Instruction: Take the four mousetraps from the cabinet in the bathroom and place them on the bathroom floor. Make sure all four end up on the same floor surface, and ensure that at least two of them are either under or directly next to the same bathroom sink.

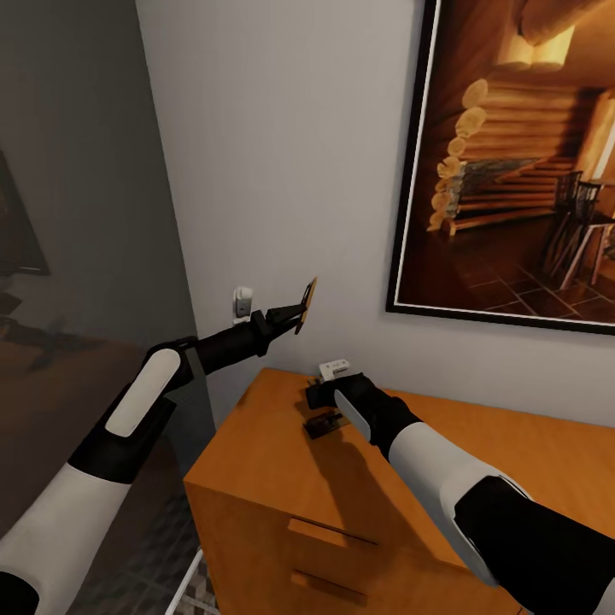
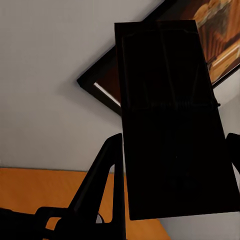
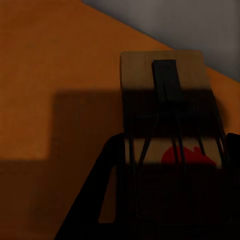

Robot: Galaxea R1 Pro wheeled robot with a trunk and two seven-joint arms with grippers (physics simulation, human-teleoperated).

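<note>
**Both grippers on mousetraps at the cabinet**

The left gripper (image 1: 290, 318) is clamped on one mousetrap (image 1: 308, 304), lifted edge-on before the wall. The right gripper (image 1: 329, 401) sits low over the cabinet (image 1: 256, 461) top near its back edge, apparently closed on a second mousetrap (image 3: 170, 135); another trap (image 1: 322, 424) lies beside it. These look light, stiff and thin: pinch the plate's edges, clear of the metal spring.
</note>
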